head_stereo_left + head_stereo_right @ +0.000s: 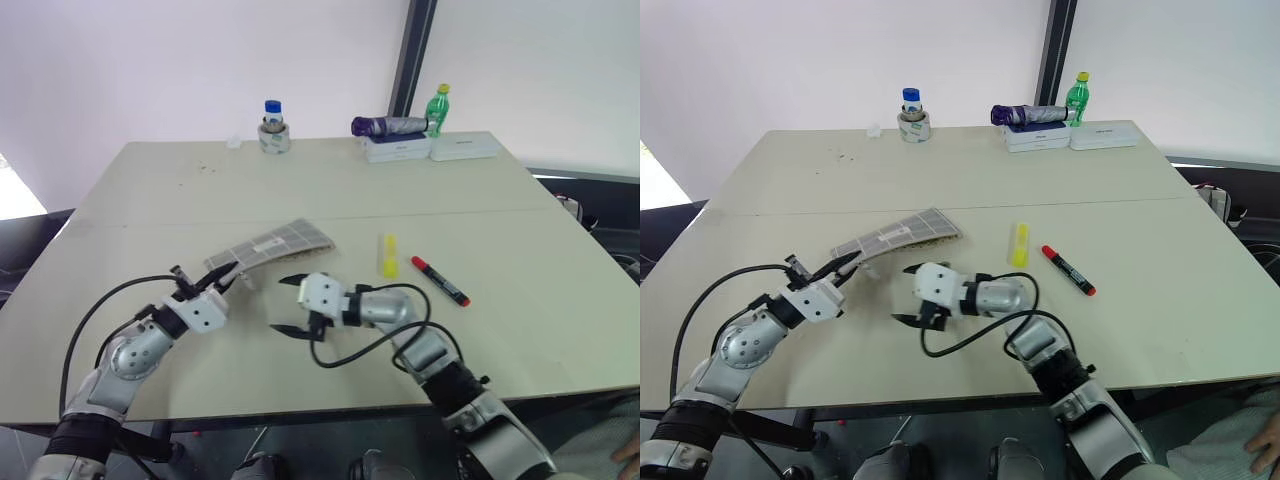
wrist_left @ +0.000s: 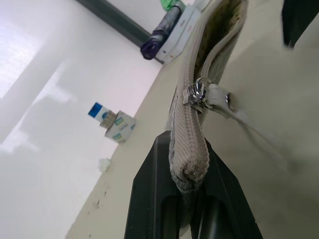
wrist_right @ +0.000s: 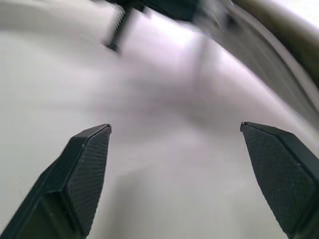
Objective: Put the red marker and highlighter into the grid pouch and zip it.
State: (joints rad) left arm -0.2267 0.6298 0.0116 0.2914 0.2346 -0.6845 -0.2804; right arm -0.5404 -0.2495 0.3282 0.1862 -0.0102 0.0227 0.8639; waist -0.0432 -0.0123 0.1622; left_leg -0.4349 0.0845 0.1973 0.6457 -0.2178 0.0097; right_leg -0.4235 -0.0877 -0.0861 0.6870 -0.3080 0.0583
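Right claw (image 1: 288, 305) spread, empty, beside grid pouch (image 1: 285, 241); left claw (image 1: 228, 276) pinching pouch end.

The grid pouch (image 1: 275, 245) was raised at its near end, zipper partly open. The highlighter (image 1: 388, 254), yellow, lay flat on the surface, just beside the red marker (image 1: 440, 280), which lay angled.

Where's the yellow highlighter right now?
The highlighter lies on the table, right of centre, between the grid pouch and the red marker.
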